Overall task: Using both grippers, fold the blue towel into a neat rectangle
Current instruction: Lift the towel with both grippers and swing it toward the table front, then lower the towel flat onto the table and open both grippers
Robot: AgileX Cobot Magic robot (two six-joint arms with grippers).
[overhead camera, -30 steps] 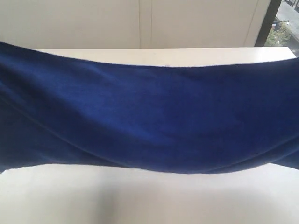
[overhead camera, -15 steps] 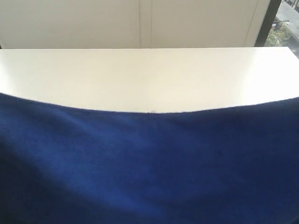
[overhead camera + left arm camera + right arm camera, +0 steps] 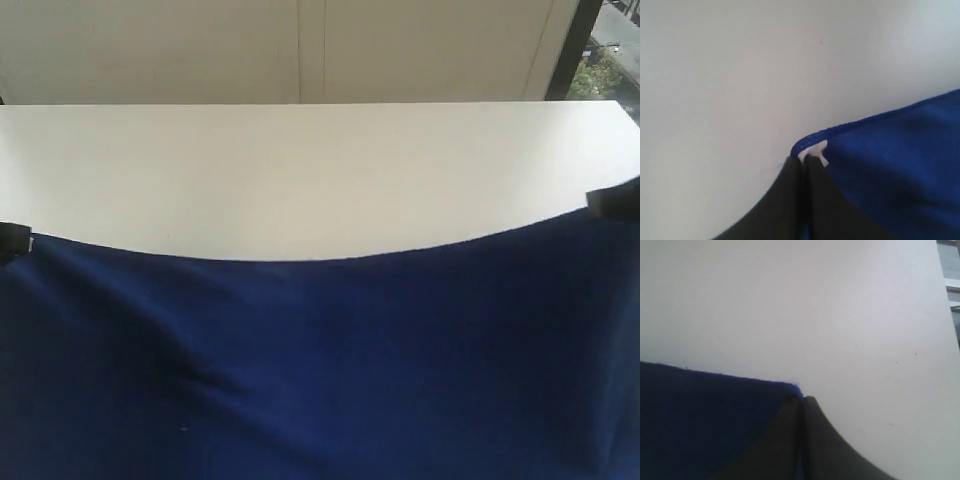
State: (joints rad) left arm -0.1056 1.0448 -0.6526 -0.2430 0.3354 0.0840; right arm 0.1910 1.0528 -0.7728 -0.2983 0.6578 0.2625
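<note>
Towel — deep royal blue, spread across the whole near half of the exterior view, over the near side of the table. Its surface is matte and soft, with a short nap. A shallow pucker is noted left of centre, with faint diagonal creases running out from it. The far edge is held up at both ends and sags in one smooth curve toward the middle. The lower part is cut off by the frame, so where it rests cannot be told.

Left gripper — black, narrow tapering fingers, clenched on one towel corner. A small white label is seen right at the fingertips, tucked under the hem. The hem is finished as a corded, overstitched rim in brighter blue.

Right gripper — fingers pressed together with no gap, pinching the opposite corner. A sliver of blue is seen between them. In the exterior view both grippers appear only as small dark tips at the side edges.

Table — white, smooth and flat, marked with a few tiny specks. Its far edge is straight.

Wall — pale cream panels divided by thin vertical seams. At the far right a dark slanted frame is seen, with greenery beyond it.
</note>
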